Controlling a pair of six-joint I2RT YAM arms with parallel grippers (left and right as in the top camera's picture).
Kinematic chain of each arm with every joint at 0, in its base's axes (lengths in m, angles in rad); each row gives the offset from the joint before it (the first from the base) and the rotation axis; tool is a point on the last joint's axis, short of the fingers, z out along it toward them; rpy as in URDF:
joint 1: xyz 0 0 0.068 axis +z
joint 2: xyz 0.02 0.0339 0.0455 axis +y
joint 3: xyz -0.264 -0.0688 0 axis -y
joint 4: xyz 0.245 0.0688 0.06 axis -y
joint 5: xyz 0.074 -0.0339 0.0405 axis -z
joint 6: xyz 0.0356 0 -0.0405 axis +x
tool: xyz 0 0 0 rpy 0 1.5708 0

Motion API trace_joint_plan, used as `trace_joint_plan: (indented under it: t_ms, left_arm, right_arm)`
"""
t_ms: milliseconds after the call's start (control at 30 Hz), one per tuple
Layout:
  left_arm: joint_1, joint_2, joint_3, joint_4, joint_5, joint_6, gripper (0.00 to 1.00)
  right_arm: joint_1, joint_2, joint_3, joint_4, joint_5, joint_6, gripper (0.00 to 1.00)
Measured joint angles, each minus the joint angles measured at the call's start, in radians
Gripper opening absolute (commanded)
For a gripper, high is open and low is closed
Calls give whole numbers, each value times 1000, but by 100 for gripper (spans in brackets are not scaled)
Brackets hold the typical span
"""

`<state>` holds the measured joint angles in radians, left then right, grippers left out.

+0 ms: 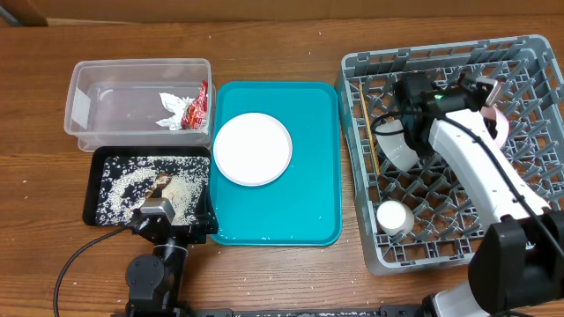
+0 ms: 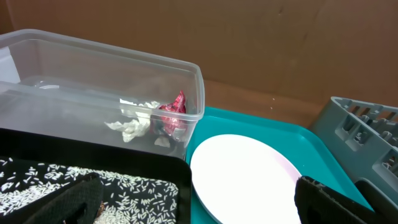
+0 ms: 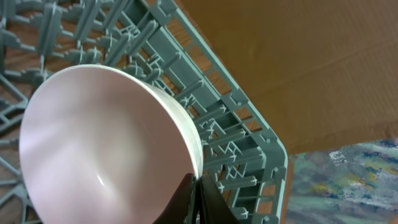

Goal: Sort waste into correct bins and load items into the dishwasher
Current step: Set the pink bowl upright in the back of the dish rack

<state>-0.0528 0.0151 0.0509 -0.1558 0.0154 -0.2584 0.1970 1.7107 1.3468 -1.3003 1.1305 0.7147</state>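
My right gripper (image 3: 198, 193) is shut on the rim of a small pale pink bowl (image 3: 106, 143) and holds it tilted inside the grey dish rack (image 3: 249, 134). In the overhead view this gripper (image 1: 492, 99) and the bowl (image 1: 500, 123) are at the far right of the rack (image 1: 529, 66). The rack also holds a white bowl (image 1: 401, 151), a white cup (image 1: 393, 216) and the chopsticks (image 1: 368, 123). The round plate (image 1: 252, 148) lies on the teal tray (image 1: 317, 194). My left gripper (image 1: 163, 214) is open and empty at the near edge of the black tray (image 1: 95, 180), which holds rice (image 1: 132, 180) and a brown scrap (image 1: 163, 183).
The clear tub (image 1: 132, 75) at the back left holds the white tissue (image 1: 169, 110) and the red wrapper (image 1: 199, 104); both also show in the left wrist view, the tissue (image 2: 132, 127) beside the wrapper (image 2: 173, 115). Bare wooden table lies around the containers.
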Motion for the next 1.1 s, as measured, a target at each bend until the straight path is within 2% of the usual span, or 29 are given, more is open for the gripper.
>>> trace_joint_plan:
  t_ms: [300,433,700,933,1100]
  left_arm:
    - [0,0,0,0,0,0,100]
    - [0,0,0,0,0,0,100]
    - [0,0,0,0,0,0,100]
    - [0,0,0,0,0,0,100]
    - [0,0,0,0,0,0,100]
  right_arm:
    - [203,2,-2,24,23,7,4]
    - [241,2,-2,23,57,7,4]
    - [179,2,-2,6,187,6,4]
    - [-4,2,-2,5,83,7,4]
    - [0,2,-2,7,32,7,4]
